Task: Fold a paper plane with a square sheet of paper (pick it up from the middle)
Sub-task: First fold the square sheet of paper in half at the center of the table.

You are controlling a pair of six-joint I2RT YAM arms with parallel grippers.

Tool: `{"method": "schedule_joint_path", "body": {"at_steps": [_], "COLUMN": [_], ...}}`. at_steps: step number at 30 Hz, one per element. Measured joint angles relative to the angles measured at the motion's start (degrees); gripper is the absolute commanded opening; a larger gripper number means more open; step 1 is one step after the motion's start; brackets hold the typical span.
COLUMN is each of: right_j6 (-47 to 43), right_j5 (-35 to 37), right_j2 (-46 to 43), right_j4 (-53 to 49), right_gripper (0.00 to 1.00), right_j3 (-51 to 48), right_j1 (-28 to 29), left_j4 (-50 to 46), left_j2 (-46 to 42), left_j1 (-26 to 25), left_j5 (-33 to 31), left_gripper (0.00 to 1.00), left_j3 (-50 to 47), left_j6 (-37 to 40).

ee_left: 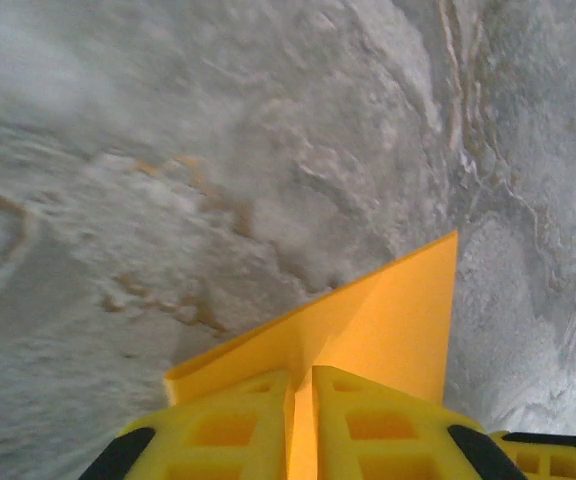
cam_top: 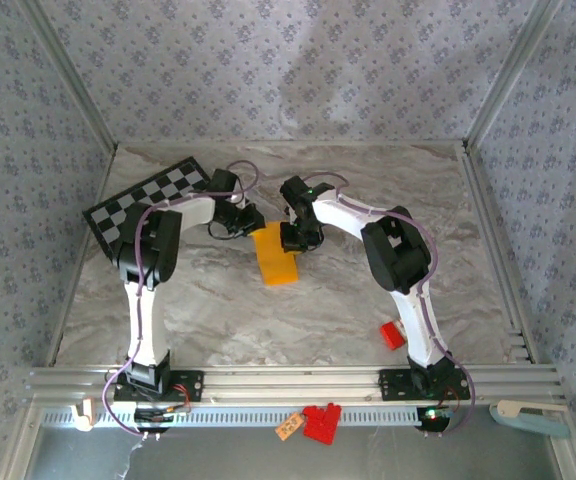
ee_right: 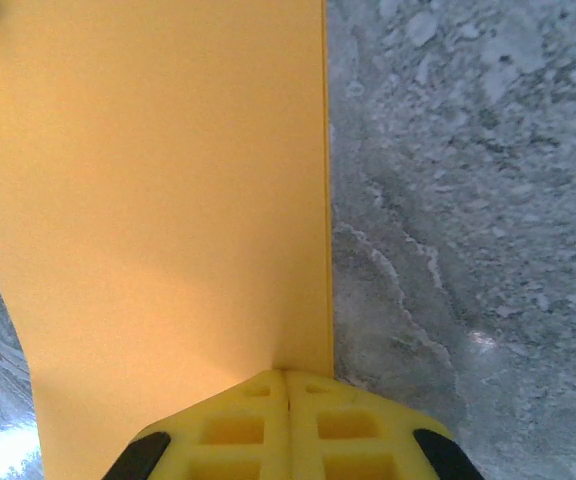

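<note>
The orange-yellow sheet of paper (cam_top: 275,258) lies folded over into a narrow rectangle at the table's middle, its near end reaching toward me. My left gripper (cam_top: 249,222) is slightly open at its far left edge. In the left wrist view the yellow fingertips (ee_left: 303,378) stand slightly apart at the paper (ee_left: 388,310), which shows a crease and a raised flap. My right gripper (cam_top: 294,238) is shut on the far right edge. In the right wrist view its fingers (ee_right: 285,378) meet on the paper (ee_right: 168,200) right at its straight edge.
A black-and-white checkered board (cam_top: 153,200) lies at the back left behind the left arm. A small red block (cam_top: 393,335) sits by the right arm's base. Red pieces (cam_top: 320,420) and a tan tag (cam_top: 288,427) lie below the front rail. Metal posts frame the marble table (cam_top: 218,320).
</note>
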Motion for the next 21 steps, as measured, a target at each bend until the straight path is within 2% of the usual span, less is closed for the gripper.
{"method": "schedule_joint_path", "body": {"at_steps": [9,13,17,21], "right_j6": [0.02,0.02,0.04,0.04], "right_j5": [0.0,-0.02,-0.04,-0.04], "right_j2": [-0.11,-0.26,-0.26,-0.26], "right_j4": [0.15,0.55,0.63,0.66], "right_gripper": [0.06,0.06,0.06,0.06], "right_j3": [-0.22,-0.55,-0.59,-0.59], "right_j1": [-0.02,-0.02,-0.02,-0.02], "left_j4": [0.57,2.91,4.87,7.32], "left_j2": [-0.24,-5.11,-13.46,-19.08], "left_j1": [4.72,4.7,2.51,-2.93], "left_j5": [0.22,0.66,0.61,0.66], "left_gripper": [0.15,0.15,0.14,0.14], "left_j3": [-0.28,-5.4,-12.44,-18.45], "left_j6": [-1.4,-5.03,-8.9,-12.61]}}
